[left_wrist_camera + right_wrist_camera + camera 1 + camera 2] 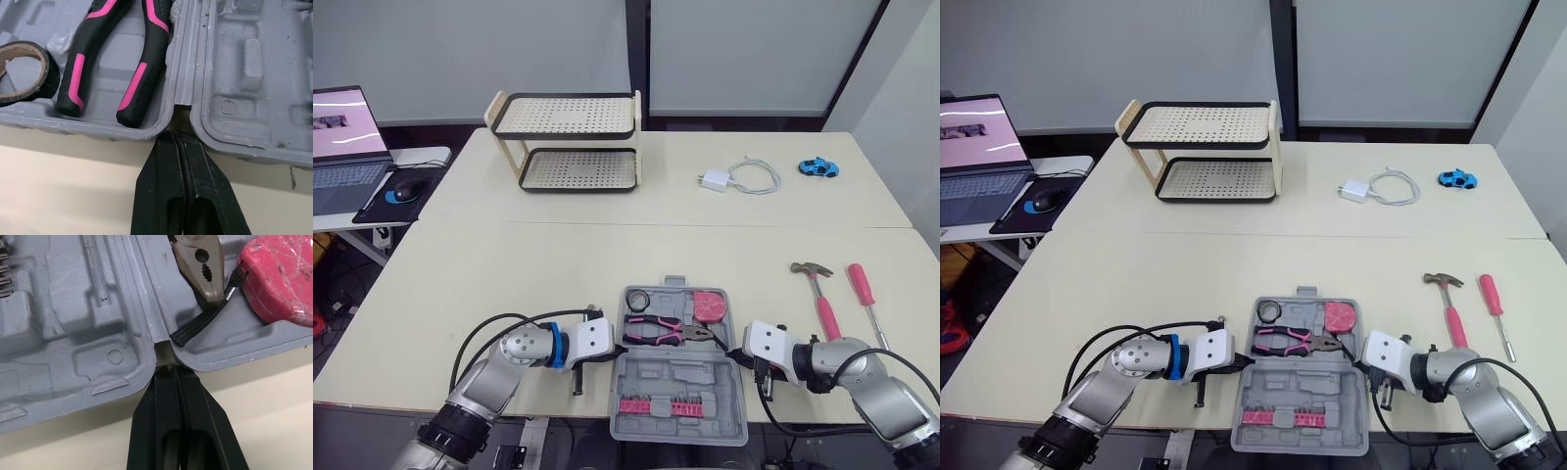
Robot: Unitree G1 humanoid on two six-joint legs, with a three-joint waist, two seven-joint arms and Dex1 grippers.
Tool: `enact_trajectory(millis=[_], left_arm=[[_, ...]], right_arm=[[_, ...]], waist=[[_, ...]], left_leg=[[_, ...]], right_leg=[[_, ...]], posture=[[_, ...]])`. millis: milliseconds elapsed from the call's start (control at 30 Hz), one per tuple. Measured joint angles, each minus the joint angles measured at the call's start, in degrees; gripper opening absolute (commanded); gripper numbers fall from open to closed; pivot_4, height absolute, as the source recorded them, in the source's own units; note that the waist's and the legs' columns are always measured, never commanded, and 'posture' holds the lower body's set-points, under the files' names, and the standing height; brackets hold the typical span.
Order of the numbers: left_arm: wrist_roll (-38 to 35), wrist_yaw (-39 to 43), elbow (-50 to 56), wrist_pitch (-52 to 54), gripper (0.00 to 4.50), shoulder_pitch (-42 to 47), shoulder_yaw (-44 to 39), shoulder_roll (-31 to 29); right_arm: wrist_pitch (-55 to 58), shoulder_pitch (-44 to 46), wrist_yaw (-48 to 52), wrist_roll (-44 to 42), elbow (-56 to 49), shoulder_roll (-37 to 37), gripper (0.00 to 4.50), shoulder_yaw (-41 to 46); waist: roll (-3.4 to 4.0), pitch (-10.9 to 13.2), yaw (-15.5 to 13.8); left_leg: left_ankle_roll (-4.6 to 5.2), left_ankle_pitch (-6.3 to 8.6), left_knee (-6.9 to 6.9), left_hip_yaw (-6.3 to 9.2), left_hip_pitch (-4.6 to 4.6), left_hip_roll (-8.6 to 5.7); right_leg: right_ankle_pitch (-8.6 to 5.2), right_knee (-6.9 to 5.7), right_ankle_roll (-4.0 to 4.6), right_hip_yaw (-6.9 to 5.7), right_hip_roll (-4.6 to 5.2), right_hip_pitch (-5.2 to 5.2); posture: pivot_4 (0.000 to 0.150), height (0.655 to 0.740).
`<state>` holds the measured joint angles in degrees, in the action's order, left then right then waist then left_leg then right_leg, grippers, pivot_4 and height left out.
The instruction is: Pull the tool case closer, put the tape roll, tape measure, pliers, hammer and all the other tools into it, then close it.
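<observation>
On the cream table (509, 274) my open tool case (680, 374), bottom centre, holds tape roll (637, 298), pliers (656, 331) and tape measure (710, 305); hammer (819, 294) and screwdriver (864, 290) wait lower right, with left gripper (178, 139) and right gripper (170, 369) pinched closed at its hinge.

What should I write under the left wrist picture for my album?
Shut left gripper points at the hinge notch of the open tool case, beside the pliers and tape roll inside.

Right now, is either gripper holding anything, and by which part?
Nothing is held. The left gripper and right gripper are both shut, fingers together on nothing, tips at the hinge notches on opposite sides of the open tool case.
</observation>
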<state>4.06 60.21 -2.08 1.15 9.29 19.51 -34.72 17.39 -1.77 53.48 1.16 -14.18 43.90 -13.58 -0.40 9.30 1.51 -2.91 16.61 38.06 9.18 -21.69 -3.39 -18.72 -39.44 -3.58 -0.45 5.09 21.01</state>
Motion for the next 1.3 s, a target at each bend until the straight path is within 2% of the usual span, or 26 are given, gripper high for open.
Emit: enact_trajectory(millis=[467, 700, 1300], left_arm=[[2.22, -1.07, -1.64, 2.28, 0.02, 3.09, 0.21, 2.46], [3.47, -2.2, -4.52, 2.09, 0.02, 5.26, 0.25, 3.96], [5.14, -4.16, -10.02, -0.29, 0.02, 9.35, 0.21, 5.39]], right_arm=[[2.52, 2.49, -1.78, 1.56, 1.14, -1.68, 0.0, 0.1], [3.22, 3.3, -2.31, 2.38, 2.26, -2.85, 0.0, 0.18], [3.89, 7.82, -3.25, 4.87, 6.09, -6.38, 0.0, -0.44]], waist=[[-0.01, -0.01, 0.05], [-0.02, 0.0, 0.04], [-0.02, 0.0, 0.09]], left_leg=[[0.0, -0.01, 0.0, 0.01, 0.08, -0.02], [0.04, 0.02, -0.17, 0.04, 0.76, -0.03], [0.03, 0.01, -0.16, 0.06, 0.78, -0.02]], right_leg=[[0.0, 0.0, 0.0, -0.01, -0.01, -0.1], [-0.01, 0.35, -0.02, -0.07, -0.04, -0.86], [-0.01, 0.35, -0.02, -0.06, -0.06, -0.86]], posture=[[0.15, 0.7318], [0.15, 0.7318], [0.15, 0.7318]])
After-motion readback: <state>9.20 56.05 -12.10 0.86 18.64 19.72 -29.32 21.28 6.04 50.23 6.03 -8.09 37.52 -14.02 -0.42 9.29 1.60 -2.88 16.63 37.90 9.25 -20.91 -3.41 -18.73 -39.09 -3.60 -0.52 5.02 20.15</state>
